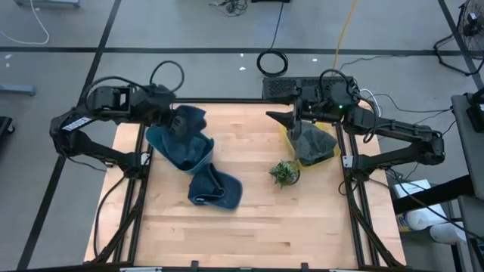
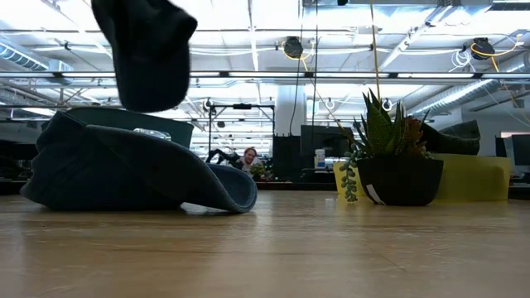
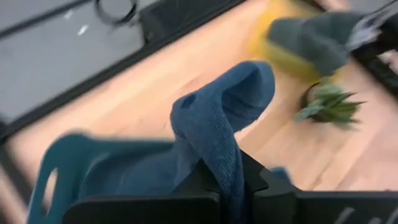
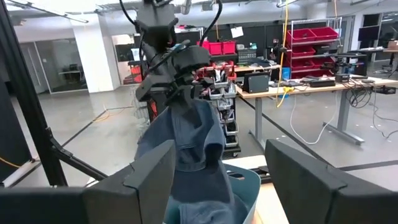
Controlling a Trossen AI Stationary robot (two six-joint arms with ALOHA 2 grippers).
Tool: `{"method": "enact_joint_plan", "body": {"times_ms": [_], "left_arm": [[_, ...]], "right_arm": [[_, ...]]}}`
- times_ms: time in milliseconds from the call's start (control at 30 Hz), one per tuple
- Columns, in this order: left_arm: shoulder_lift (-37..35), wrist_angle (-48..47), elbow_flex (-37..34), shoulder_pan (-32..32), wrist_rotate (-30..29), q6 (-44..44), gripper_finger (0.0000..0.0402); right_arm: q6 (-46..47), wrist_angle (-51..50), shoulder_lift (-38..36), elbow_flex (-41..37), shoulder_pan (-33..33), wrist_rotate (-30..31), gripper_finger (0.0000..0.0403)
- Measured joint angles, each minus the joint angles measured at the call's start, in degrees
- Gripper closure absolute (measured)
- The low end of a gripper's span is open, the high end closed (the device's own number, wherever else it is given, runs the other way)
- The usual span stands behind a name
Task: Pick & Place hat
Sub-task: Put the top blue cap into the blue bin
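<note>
blue knit, first item: a blue hat pinched in my left gripper, hanging over the teal bin at about 10 o'clock on the wooden table. in the left wrist view the fabric runs straight down into the narrow gap between the jaws, which are closed tight on it, and the rest of the hat folds up and forward past the fingertips. the right wrist view shows the same hat draped below the left gripper, above the bin's rim.

second item: a dark blue hat lying flat on the table near centre, at 5 o'clock from the bin and touching its lower edge. low view shows it slumped on the wood, with the held hat hanging above it.

third item: a grey hat in the yellow bin at about 2 o'clock. my right gripper sits over that bin's far-left edge, jaws part open, holding nothing.

fourth item: a small potted succulent at 7 o'clock from the yellow bin, just beside it.
</note>
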Motion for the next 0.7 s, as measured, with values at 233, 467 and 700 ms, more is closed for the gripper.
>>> {"method": "enact_joint_plan", "body": {"times_ms": [233, 467, 700], "left_arm": [[1.79, -12.60, -0.02, -1.31, -2.96, -11.03, 0.0400], [4.18, -12.05, -0.11, -1.41, -9.00, -5.89, 0.0400], [8.14, -12.12, -0.13, 0.49, -11.15, 0.12, 0.0400]], "right_arm": [[-0.46, -0.82, 0.00, 0.00, 0.00, -0.03, 0.0167], [-2.20, -2.63, 0.00, 0.00, 0.00, -0.04, 0.0167], [-3.04, -4.59, 0.00, 0.00, 0.00, -0.04, 0.0167]]}}
